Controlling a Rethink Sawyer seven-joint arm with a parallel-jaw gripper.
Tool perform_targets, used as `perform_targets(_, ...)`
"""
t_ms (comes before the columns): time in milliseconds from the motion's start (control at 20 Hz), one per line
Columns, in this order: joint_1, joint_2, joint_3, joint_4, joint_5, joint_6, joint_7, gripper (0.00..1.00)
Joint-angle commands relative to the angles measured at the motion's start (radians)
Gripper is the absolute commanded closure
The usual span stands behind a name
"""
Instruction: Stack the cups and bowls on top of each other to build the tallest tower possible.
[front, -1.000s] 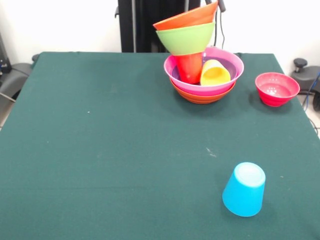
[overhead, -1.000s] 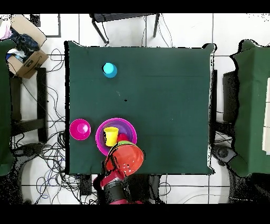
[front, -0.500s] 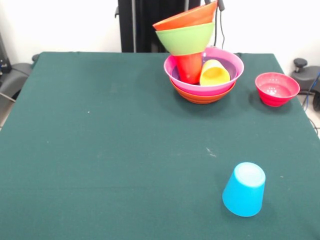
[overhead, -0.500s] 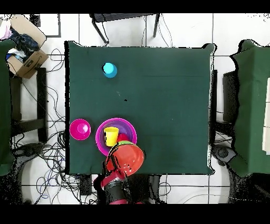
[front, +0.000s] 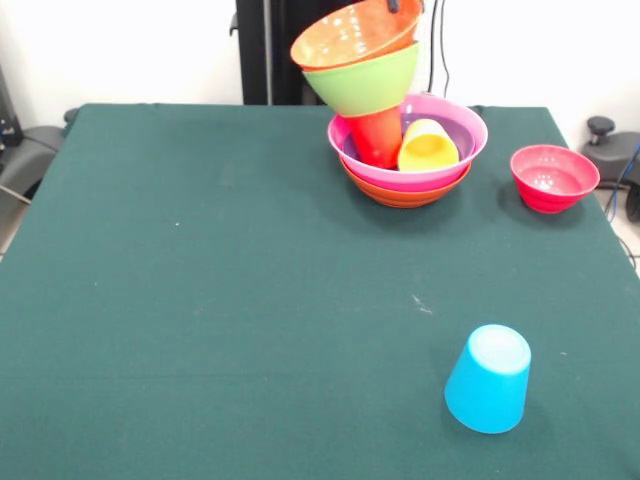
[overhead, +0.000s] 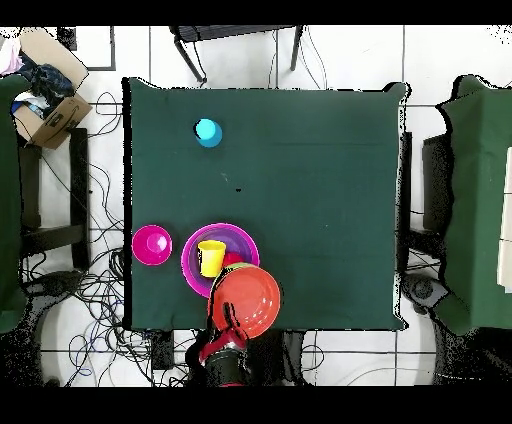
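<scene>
Green table (front: 200, 300), perhaps cardboard box (overhead: 48, 108)

Front view. The nested orange and magenta plastic bowls (front: 408, 180) are sitting at the far right of the green cloth table (front: 200, 300). In them, the upright red plastic cup (front: 378, 137) is carrying the tilted lime green bowl (front: 362, 83) and upper orange bowl (front: 352, 35); the yellow plastic cup (front: 428, 146) is lying to its right. The small crimson bowl (front: 553, 178) is standing further right, apart. The inverted light blue cup (front: 488, 378) is sitting near right, well apart.
</scene>
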Motion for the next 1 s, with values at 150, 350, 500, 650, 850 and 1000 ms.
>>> perform_targets(150, -0.048, -0.179, 0.137, -0.015, -0.155, 0.385, 0.226, 0.00)
perform_targets(350, -0.049, -0.201, 0.154, -0.003, -0.145, 0.407, 0.216, 0.00)
perform_targets(500, -0.052, -0.206, 0.157, 0.002, -0.144, 0.404, 0.213, 0.00)
perform_targets(650, -0.058, -0.197, 0.152, 0.003, -0.140, 0.387, 0.204, 0.00)
perform_targets(850, -0.051, -0.205, 0.153, 0.014, -0.125, 0.391, 0.201, 0.00)
perform_targets(1000, -0.022, -0.199, 0.148, 0.027, -0.082, 0.398, 0.191, 0.00)
